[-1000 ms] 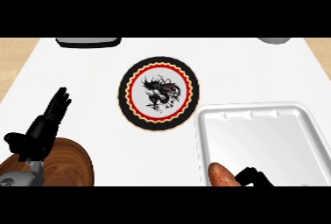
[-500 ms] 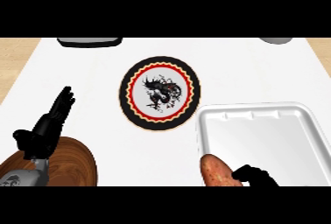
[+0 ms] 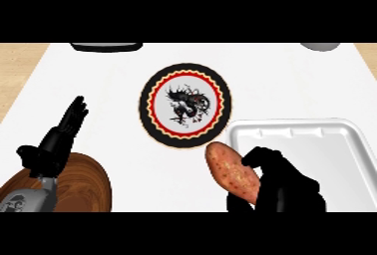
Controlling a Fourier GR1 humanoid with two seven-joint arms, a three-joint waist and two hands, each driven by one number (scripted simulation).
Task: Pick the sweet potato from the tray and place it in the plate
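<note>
Right hand (image 3: 283, 187) fingers curl around sweet potato (image 3: 232, 172), held beside tray (image 3: 324, 134) for transfer to plate (image 3: 185, 104).

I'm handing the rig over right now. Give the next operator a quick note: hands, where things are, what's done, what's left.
Right hand: curled round the sweet potato, holding it just left of the tray, below the plate's lower right rim.
Left hand: open, fingers up, resting at the left over a round wooden board.
Done: sweet potato is picked up and out of the tray.
Left: carry it up and left over the plate, set it down, let go.
</note>
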